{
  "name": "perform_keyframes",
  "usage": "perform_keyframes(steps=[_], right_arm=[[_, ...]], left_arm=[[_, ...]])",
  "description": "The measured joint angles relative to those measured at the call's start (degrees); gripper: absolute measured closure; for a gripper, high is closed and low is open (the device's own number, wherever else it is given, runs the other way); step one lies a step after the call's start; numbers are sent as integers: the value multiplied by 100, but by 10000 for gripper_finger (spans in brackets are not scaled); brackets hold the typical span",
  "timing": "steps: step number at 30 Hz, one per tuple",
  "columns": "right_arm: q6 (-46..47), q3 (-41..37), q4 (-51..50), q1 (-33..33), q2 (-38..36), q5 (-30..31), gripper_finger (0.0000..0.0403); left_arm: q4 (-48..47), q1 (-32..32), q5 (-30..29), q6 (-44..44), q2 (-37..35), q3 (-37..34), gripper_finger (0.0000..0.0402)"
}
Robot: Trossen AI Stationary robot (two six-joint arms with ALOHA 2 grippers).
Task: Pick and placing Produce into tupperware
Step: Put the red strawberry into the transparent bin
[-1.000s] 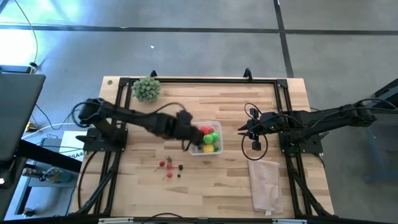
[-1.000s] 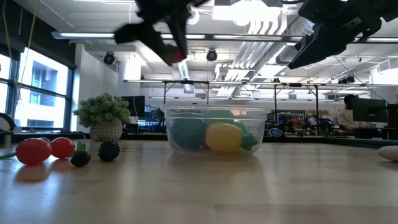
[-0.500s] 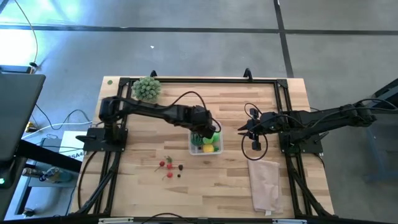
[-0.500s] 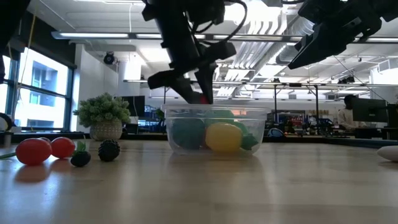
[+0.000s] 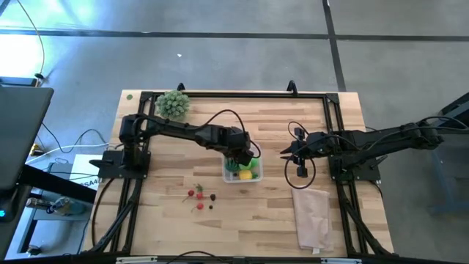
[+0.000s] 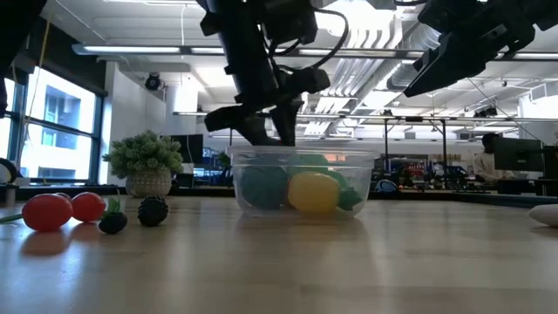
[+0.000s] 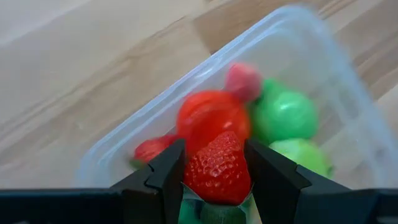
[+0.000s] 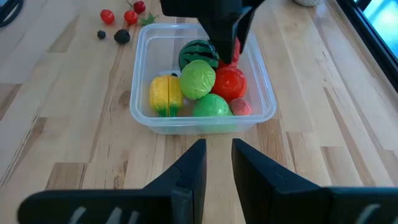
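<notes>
While the left claw [image 7: 214,186] pinches a red strawberry [image 7: 217,169] between its two fingers, it hangs over the upper-left corner of the tupperware [image 5: 242,177] at the centre of the high view. Inside that tub lie seven pieces: a striped green ball [image 8: 198,53], a yellow piece [image 8: 165,93], two plain green balls [image 8: 198,79], a red tomato-like piece [image 8: 231,81], another red piece and a small pinkish one [image 8: 240,107]. Lower left of the tub, about five small red and dark pieces [image 5: 199,196] sit loose on the wooden bench [image 5: 264,220]. The right claw [image 8: 217,163] waits right of the tub, fingers slightly apart, holding nothing. One bushy plant [image 5: 173,104] stands upper left; one beige cloth [image 5: 314,214] lies lower right. Beyond is an office hall with ceiling pipes.
</notes>
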Motion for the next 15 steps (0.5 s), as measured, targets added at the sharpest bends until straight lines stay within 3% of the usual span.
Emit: perform_keyframes(steps=[15], right_arm=[[0,0,0,0,0,-2,336]], left_arm=[[24,0,-12,19,132,5,254]])
